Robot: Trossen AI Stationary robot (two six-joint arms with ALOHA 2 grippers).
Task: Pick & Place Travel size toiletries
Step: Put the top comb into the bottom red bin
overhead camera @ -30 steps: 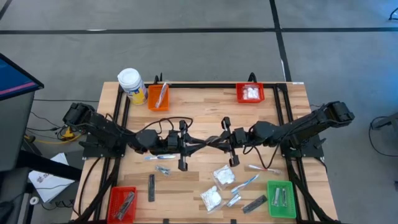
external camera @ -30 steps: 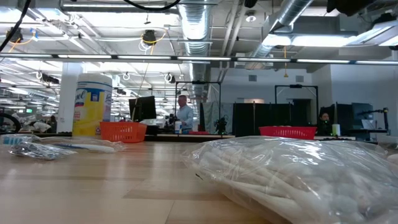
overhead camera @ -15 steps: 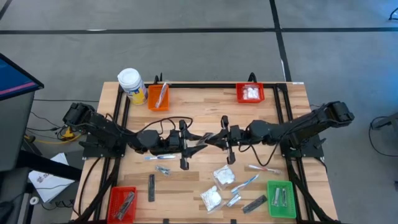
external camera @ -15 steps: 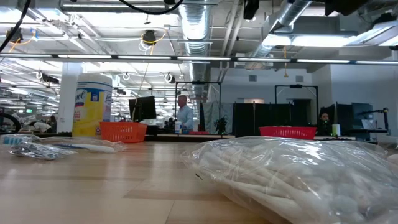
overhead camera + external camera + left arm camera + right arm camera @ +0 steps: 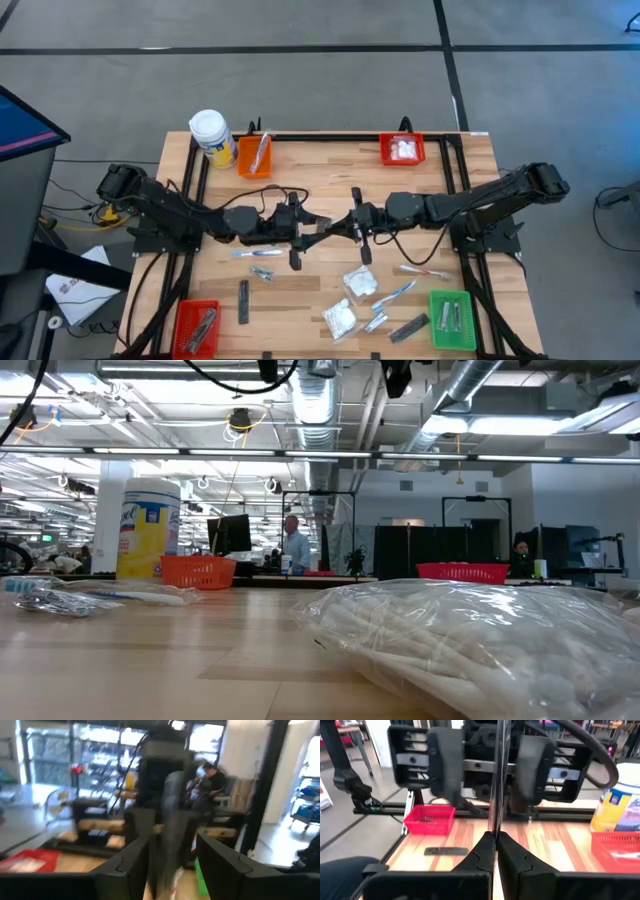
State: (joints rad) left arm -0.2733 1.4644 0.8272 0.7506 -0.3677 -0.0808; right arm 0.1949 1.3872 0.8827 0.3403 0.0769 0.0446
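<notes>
Wrapped strip, slim and dark, hangs between both grippers above the slatted wooden worktop from overhead; left gripper and right gripper meet mid-worktop on outstretched arms. At table height, a crinkly clear packet fills the foreground. Left wrist: jaws parted around the blurred strip. Right wrist: fingers clamped together on the thin strip.

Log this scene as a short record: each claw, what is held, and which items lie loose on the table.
left claw: open, over mid-table, one finger either side of the strip
right claw: shut on a thin strip, facing the left claw
loose on table: white packet, dark bar, toothbrush
</notes>
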